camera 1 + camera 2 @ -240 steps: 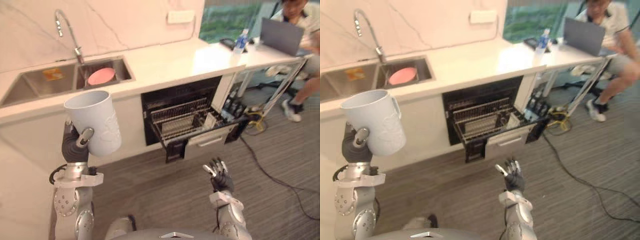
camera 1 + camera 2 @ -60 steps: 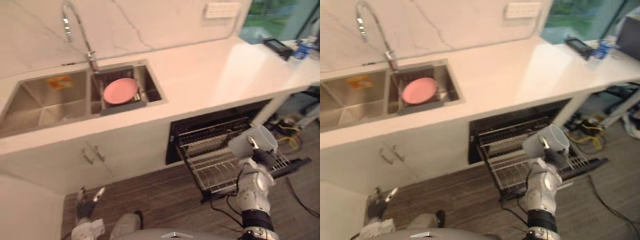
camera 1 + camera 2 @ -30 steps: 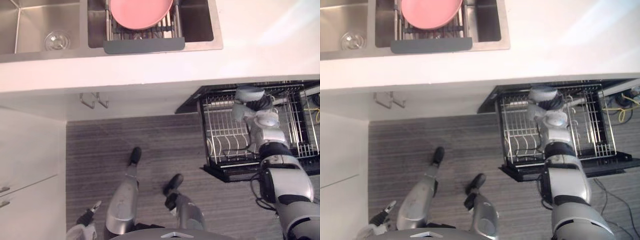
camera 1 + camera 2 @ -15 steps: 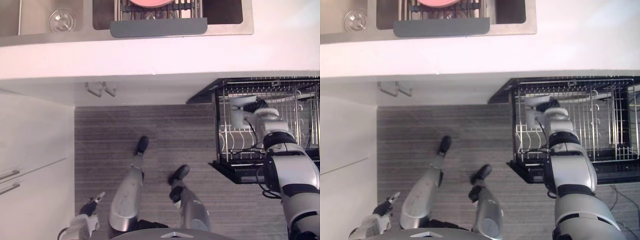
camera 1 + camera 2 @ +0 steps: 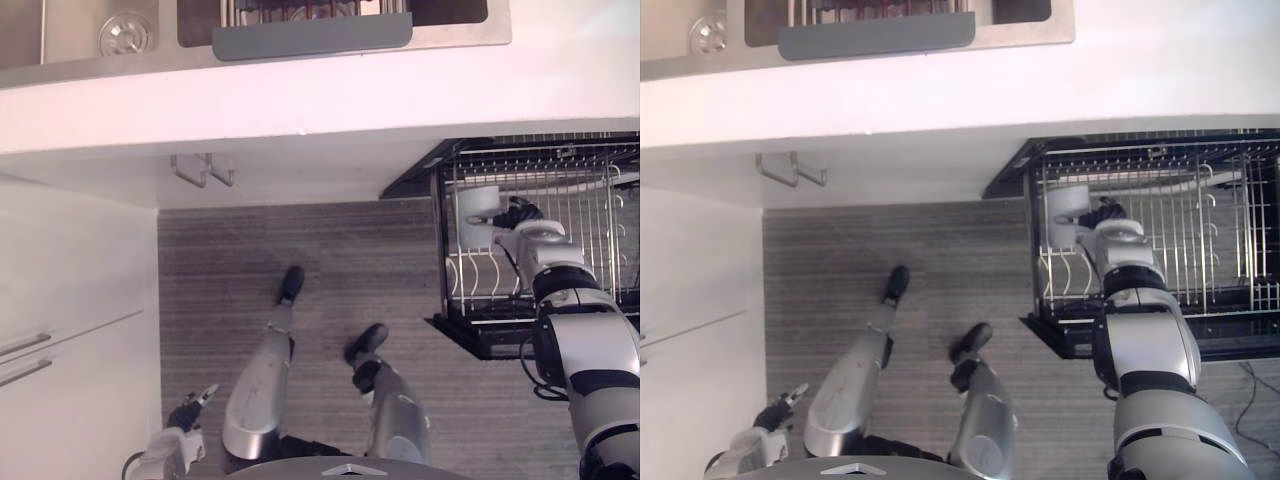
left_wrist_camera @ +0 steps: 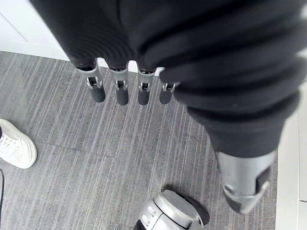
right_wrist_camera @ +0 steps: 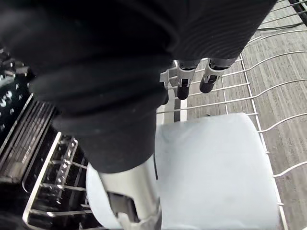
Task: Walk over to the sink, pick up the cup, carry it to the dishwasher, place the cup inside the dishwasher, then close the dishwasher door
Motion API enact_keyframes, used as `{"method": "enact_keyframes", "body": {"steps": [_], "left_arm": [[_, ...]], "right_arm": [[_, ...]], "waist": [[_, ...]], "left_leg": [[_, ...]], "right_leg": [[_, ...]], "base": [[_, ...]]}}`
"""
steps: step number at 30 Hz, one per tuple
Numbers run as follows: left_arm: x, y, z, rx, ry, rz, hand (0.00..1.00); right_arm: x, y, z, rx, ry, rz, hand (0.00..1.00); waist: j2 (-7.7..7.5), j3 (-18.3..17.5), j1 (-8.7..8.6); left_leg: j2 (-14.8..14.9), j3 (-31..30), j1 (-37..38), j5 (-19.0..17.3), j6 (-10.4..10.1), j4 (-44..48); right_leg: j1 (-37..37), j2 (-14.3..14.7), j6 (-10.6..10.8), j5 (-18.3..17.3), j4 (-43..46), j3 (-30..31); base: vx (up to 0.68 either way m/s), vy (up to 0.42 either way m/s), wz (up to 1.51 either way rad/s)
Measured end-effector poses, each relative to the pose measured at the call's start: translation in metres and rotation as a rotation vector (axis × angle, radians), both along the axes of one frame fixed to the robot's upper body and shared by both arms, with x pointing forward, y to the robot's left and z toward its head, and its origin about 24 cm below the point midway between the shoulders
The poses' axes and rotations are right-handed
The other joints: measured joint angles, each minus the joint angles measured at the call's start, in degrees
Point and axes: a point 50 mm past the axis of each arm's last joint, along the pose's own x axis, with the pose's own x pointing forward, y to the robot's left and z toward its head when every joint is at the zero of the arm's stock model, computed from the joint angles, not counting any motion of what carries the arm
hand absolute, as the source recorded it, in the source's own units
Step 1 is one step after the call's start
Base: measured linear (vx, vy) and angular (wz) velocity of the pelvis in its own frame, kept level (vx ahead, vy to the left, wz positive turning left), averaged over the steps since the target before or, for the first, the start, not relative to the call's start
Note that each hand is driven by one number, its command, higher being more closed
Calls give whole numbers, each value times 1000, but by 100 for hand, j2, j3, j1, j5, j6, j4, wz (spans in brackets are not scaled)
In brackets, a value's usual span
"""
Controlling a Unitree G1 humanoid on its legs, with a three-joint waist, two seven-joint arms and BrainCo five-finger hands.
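The pale blue cup (image 7: 211, 172) lies on its side on the wire dishwasher rack (image 5: 570, 160), near the rack's left edge; it shows as cup (image 5: 472, 215) from the head. My right hand (image 5: 516, 214) is right beside it, open. Its fingers (image 7: 207, 84) reach straight out past the cup and its thumb (image 7: 136, 191) runs along the cup's side. My left hand (image 6: 120, 91) hangs low at my left over the grey floor, open and empty, also seen as hand (image 5: 186, 414).
The rack is pulled out over the lowered dishwasher door (image 5: 490, 340), under the white counter (image 5: 300, 100). The sink (image 5: 100, 40) with a grey drainer edge (image 5: 310, 40) lies beyond. White cabinets (image 5: 70, 300) stand at the left. A white shoe (image 6: 14, 148) is on the floor.
My right hand has brought the cup down onto the rack and its fingers have straightened off it. The head view has shifted a little. The left hand hangs as before.
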Motion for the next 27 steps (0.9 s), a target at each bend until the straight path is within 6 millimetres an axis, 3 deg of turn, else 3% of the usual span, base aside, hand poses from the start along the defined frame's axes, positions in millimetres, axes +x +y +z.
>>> {"method": "enact_keyframes", "body": {"steps": [3,6,8,11,13,15,18,24,26,27], "left_arm": [[4,1,3,19,-26,-1,0],[4,2,6,5,-48,5,0],[-4,-1,3,-53,-41,15,0],[-24,-10,-4,-108,1,34,0],[-49,-12,-10,-139,65,126,0],[-66,-10,-13,-143,107,193,0],[-79,-2,-15,-161,124,304,0],[-86,-5,-18,-202,131,387,0],[-85,-14,-20,-226,144,348,0],[-83,-16,-20,-228,148,334,0]], "right_arm": [[-8,-4,-7,70,-105,-64,0],[-7,19,-5,-18,-230,-16,0],[-15,34,-14,-79,-260,4,0],[-39,51,-44,-41,-269,-2,0],[-68,67,-67,61,-311,-31,0],[-83,82,-70,173,-394,-28,0],[-97,94,-58,336,-574,-27,0],[-99,91,-32,485,-766,86,0],[-103,90,-8,479,-887,155,0],[-105,89,0,464,-930,173,0]], "waist": [[-4,-2,-95],[-16,-26,-273],[-12,-297,-422],[-50,-796,-596],[-91,-1360,-697],[-119,-1656,-772],[-101,-1883,-926],[-46,-1960,-1093],[-83,-2034,-1172],[-11,-2113,-1161]], "left_leg": [[-13,-3,370,-24,-20,-83],[11,154,716,-73,-36,-108],[30,234,790,-111,-73,-105],[56,295,1037,-194,-138,-110],[129,408,1292,-342,-145,-112],[203,556,1475,-429,-171,-113],[314,754,1712,-504,-184,-113],[425,1128,1911,-714,-93,76],[528,1575,1931,-677,-23,114],[525,1586,1934,-638,-20,106]], "right_leg": [[261,-54,10,-162,138,16],[468,-72,-7,-247,256,137],[533,-39,-5,-247,213,169],[856,38,32,-191,-36,184],[1214,192,48,-75,-438,252],[1457,331,39,51,-785,330],[1716,495,1,225,-1124,485],[2229,572,23,332,-1362,404],[2403,536,25,372,-1440,251],[2428,522,38,364,-1434,225]], "base": [[-16,-59,4],[-35,-70,-22],[-8,-53,-19],[55,-66,-10],[84,-73,-25],[63,-71,-43],[7,-51,-37],[-58,-15,3],[-20,13,47],[10,32,30]]}}
